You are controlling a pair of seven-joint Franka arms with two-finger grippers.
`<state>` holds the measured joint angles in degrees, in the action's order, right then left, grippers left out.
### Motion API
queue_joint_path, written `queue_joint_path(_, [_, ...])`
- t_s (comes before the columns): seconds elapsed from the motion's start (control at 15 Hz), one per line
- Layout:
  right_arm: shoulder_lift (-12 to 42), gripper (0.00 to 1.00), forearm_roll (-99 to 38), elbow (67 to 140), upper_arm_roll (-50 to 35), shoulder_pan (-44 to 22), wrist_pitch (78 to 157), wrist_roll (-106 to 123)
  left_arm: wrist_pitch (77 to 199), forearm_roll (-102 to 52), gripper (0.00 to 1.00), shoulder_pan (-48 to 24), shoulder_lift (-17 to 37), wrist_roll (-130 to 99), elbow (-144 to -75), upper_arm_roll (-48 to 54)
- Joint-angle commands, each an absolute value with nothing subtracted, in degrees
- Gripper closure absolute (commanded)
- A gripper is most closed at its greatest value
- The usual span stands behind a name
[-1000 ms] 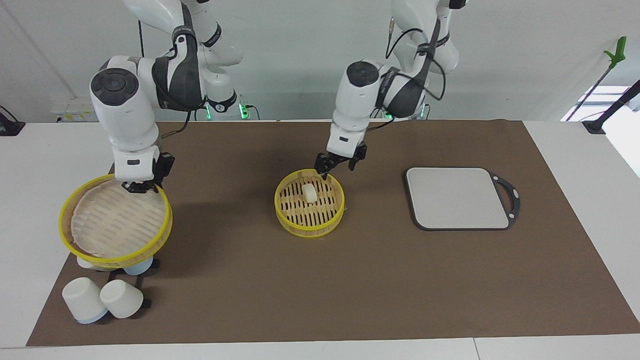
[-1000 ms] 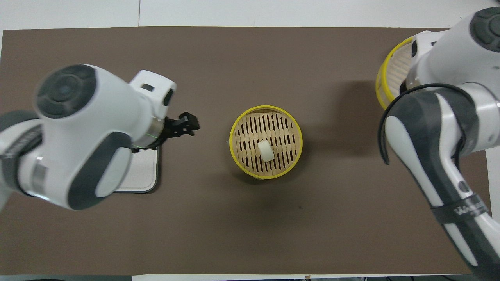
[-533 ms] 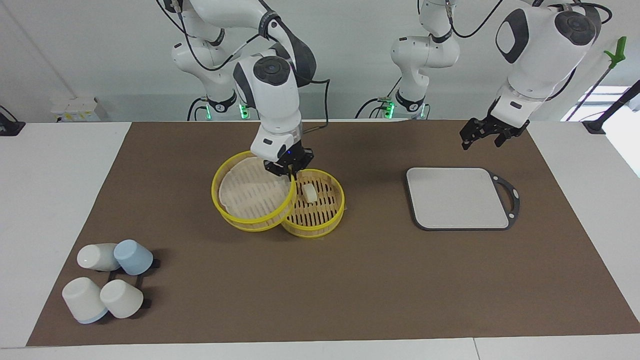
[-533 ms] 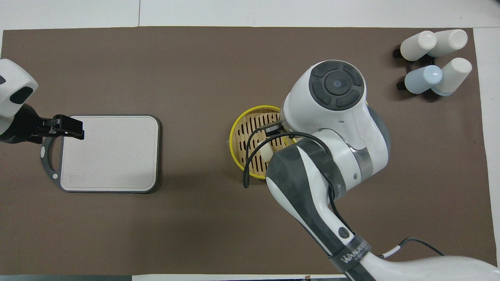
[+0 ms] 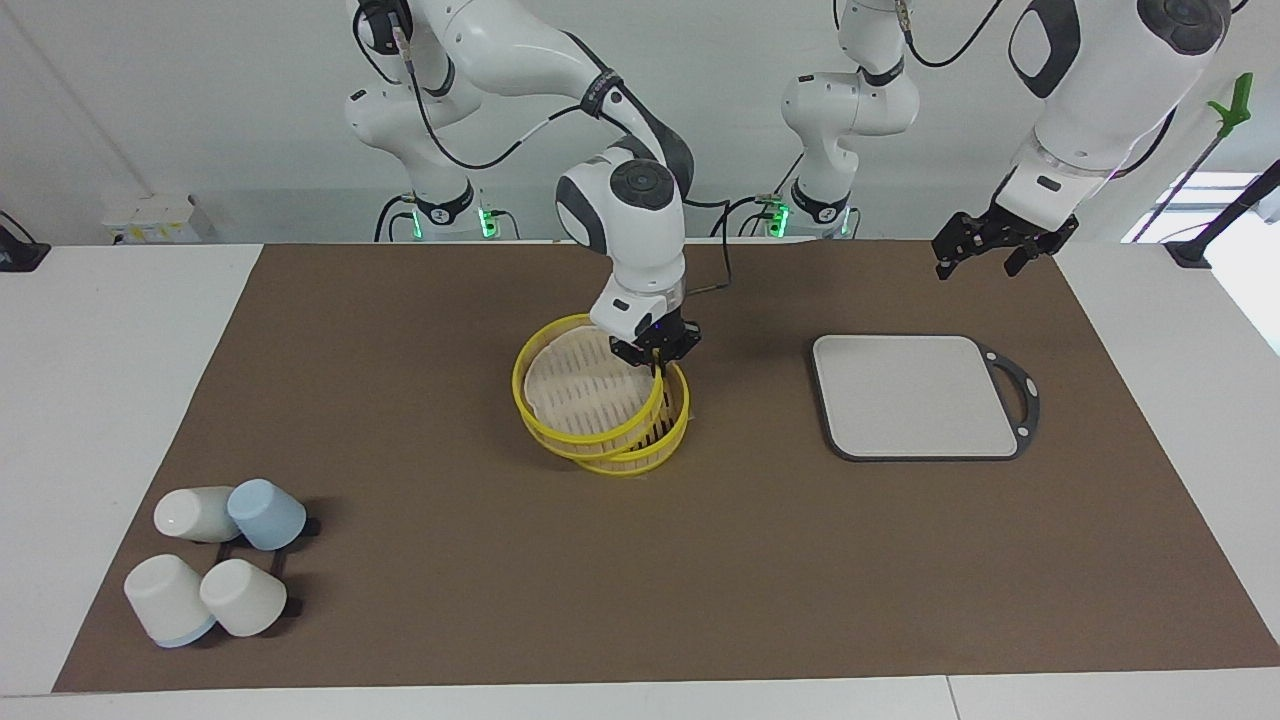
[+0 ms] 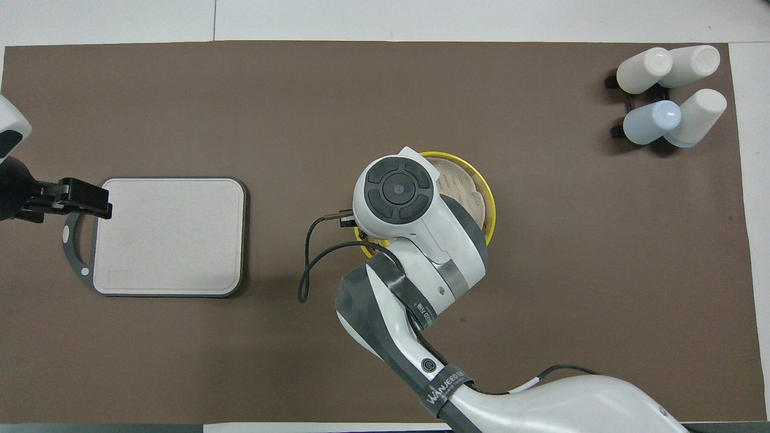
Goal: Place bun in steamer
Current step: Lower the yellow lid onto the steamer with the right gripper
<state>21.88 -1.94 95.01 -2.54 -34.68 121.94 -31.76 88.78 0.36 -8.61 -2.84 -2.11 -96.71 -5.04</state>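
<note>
Since half a second ago our right gripper (image 5: 655, 352) has carried the lid (image 5: 585, 392) further toward the left arm's end, so it now hangs tilted over most of the steamer (image 5: 668, 437), fingers pinching the lid's rim. We cannot see the bun now; we judge it lies in the basket, under the lid. If the lid comes down tilted, its rim may catch the basket's rim and push it; our left gripper (image 5: 1003, 249) waits, fingers spread, over the mat by the grey board (image 5: 915, 397).

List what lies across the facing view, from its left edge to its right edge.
Cluster of white and pale blue cups → yellow-rimmed woven steamer lid, tilted over the yellow-rimmed bamboo steamer, held by the right gripper → grey square board → left gripper, raised.
</note>
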Motion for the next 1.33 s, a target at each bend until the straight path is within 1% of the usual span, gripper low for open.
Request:
queue_joint_path(0.0, [22.3,1.00,-1.9,95.1,-2.3,-36.1,123.6,-34.7,86.8,1.3,0.00,-8.1,-2.0,-1.1,-95.2,-4.6])
queue_joint_path(0.53, [24.8,1.00,-2.0,95.0,-2.3,-36.4,129.4,-35.0,87.1,0.8,0.00,-7.9,-2.7,-1.1,-95.4,-4.5])
queue_joint_path(0.87, [26.9,1.00,-1.9,95.1,-2.3,-38.6,132.8,-38.6,87.8,-0.2,0.00,-7.8,-2.8,-1.1,-95.9,-4.6])
queue_joint_path(1.27, [27.0,1.00,-1.9,95.3,-2.3,-37.5,131.6,-38.5,87.8,-1.0,0.00,-7.8,-3.2,-1.1,-96.2,-4.6])
